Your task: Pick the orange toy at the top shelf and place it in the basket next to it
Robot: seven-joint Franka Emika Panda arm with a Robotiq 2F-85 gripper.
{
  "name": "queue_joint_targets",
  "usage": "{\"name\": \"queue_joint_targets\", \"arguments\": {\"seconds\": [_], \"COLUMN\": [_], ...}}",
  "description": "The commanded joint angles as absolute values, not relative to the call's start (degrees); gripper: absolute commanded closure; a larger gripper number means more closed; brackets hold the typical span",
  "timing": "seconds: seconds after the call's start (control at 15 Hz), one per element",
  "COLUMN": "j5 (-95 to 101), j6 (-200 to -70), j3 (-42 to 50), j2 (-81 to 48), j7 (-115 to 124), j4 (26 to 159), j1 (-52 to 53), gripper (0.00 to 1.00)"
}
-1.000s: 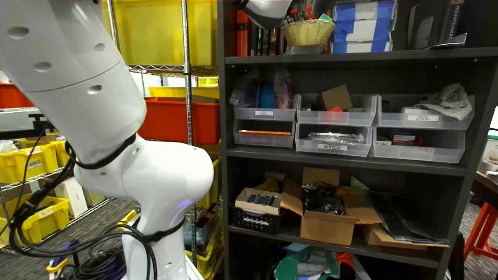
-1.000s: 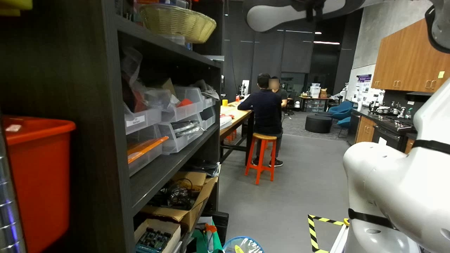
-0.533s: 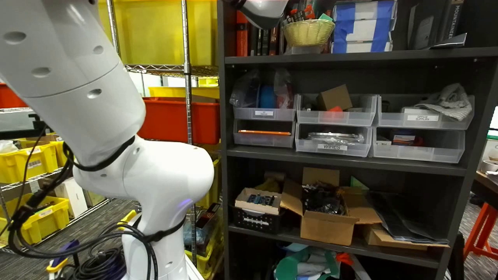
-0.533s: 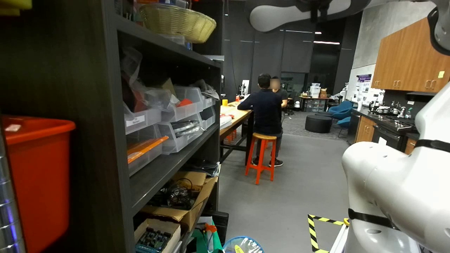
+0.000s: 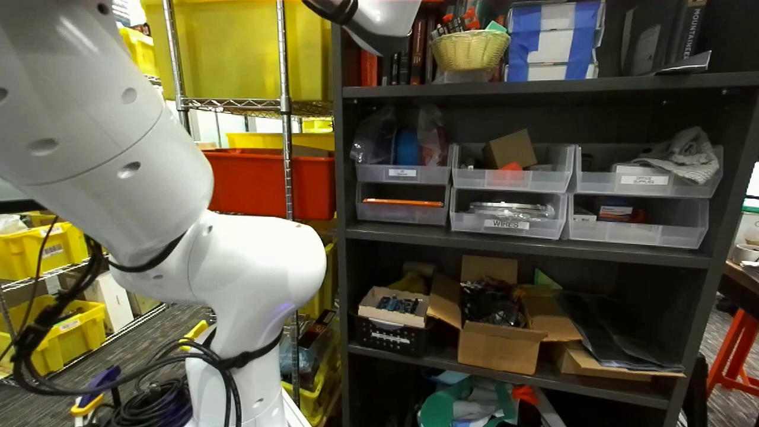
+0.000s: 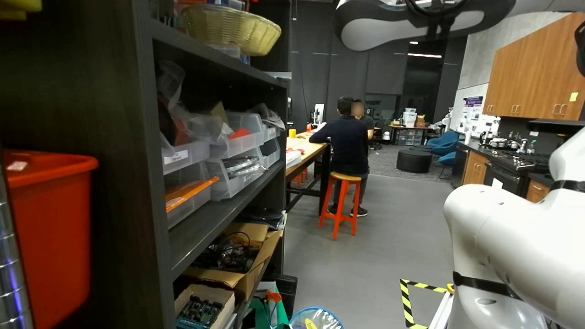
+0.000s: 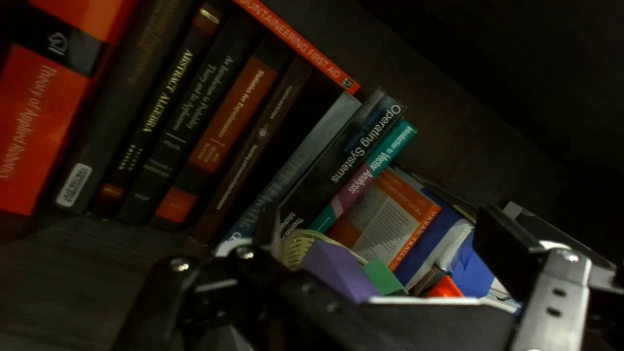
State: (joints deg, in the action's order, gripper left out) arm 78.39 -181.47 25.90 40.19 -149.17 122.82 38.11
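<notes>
Wrist view, fingers [image 7: 508, 246] parted, basket [image 7: 295, 246] beyond; exterior views, arm [image 5: 255, 261] bent

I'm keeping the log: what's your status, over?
Gripper open, empty. Orange piece, possibly the toy, partly hidden. Basket at top shelf; purple block by its rim may obstruct.

In my wrist view I read "ABSTRACT ALGEBRA", black book [image 7: 157, 114]; "Operating Systems", dark book [image 7: 352, 152]; "Introduction to Vector Analysis", teal-and-purple book [image 7: 361, 175]; in an exterior view, "WIRES", lower bin [image 5: 542, 230]; "OFFICE SUPPLIES", upper bin [image 5: 600, 182]
</notes>
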Motion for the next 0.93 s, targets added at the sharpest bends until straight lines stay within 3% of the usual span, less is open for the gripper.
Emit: {"name": "queue_joint_targets", "arguments": {"seconds": [0.0, 0.87], "j5": [81.8, 89.8], "j6": [-183.9, -183.0], "j3": [26.4, 23.4], "j2": [44.8, 47.6], "j7": [-149.2, -149.2], "j4": [128.8, 140.9], "j1": [39.5, 37.8], "gripper": [0.0, 0.0]}}
